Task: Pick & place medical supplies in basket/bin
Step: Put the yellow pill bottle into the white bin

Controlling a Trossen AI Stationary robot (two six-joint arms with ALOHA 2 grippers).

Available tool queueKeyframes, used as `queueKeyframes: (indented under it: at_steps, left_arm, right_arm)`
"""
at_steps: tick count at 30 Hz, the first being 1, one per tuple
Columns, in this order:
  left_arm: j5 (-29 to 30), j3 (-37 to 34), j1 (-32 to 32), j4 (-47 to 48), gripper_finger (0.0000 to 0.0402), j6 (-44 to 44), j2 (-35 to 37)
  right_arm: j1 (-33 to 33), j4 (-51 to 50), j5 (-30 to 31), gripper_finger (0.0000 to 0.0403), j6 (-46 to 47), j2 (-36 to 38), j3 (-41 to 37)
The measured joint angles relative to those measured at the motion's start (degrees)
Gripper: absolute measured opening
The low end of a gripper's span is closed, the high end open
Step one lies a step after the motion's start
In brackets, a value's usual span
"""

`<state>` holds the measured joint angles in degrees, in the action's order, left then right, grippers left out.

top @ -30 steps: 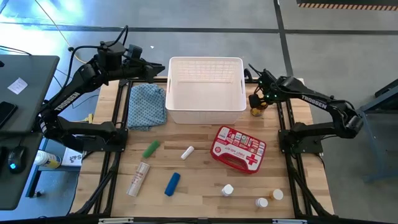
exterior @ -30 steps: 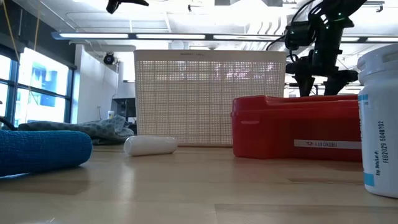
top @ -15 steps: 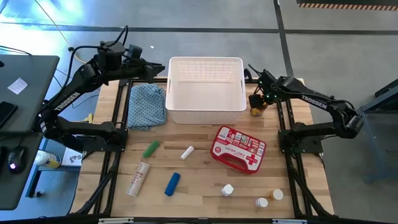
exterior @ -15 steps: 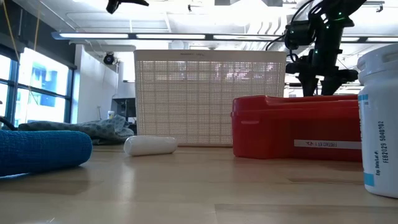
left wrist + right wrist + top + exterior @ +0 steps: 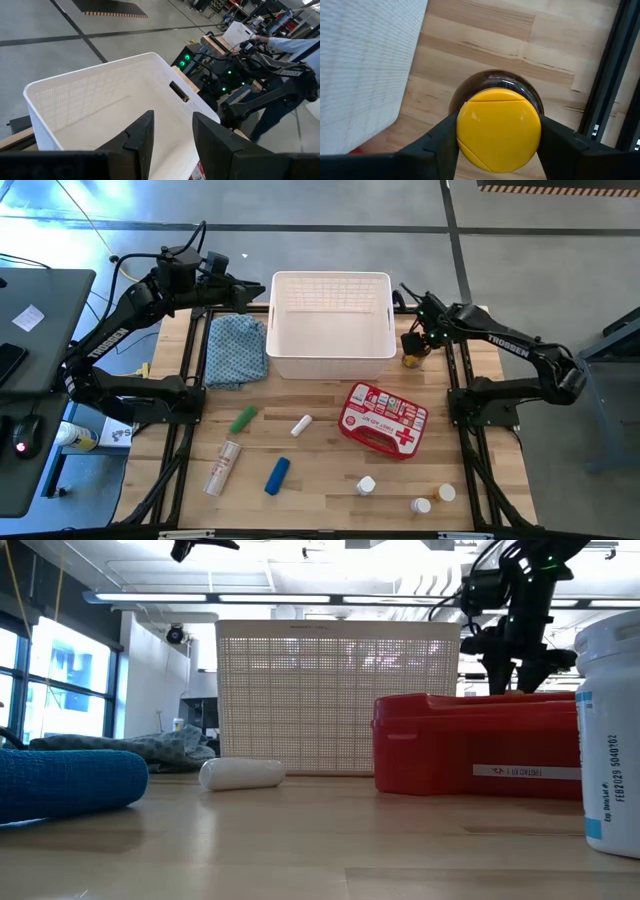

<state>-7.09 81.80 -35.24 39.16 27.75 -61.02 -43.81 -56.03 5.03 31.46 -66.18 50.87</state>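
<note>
The right end effector (image 5: 497,137) is clenched on the yellow cap of the amber bottle (image 5: 498,127), a finger (image 5: 442,142) pressed to each side of the cap, the bottle standing upright on the tabletop (image 5: 320,490) just beside the right wall of the white basket (image 5: 331,325) near the far right corner. In the high view the same end effector (image 5: 416,343) sits directly over the bottle (image 5: 412,359). The left end effector (image 5: 170,132) hangs above the far left corner of the basket (image 5: 45,100) with its fingers apart and nothing between them. The basket stands at the middle of the far edge, with a blue patterned cloth (image 5: 236,348) lying against its left side. The red first-aid case (image 5: 383,420) lies toward the right, nearer the front than the basket. Left of it rest a small white tube (image 5: 300,425) and a green tube (image 5: 242,419), and closer to the front edge a pale tube (image 5: 221,468) and a blue tube (image 5: 277,476). Three small white-capped pill bottles (image 5: 367,485) sit near the front right corner. The low view shows the blue tube (image 5: 65,783), the white tube (image 5: 242,773) and the red case (image 5: 475,755) before the basket (image 5: 337,695).
</note>
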Motion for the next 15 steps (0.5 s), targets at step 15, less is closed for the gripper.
queueKeyframes:
  at_steps: [15]
  left_arm:
    - [0.04,0.00,0.00,0.00,0.0170,0.00,-0.05]
  right_arm:
    - [0.00,-6.97,-0.29,0.0207,0.82,7.06,17.38]
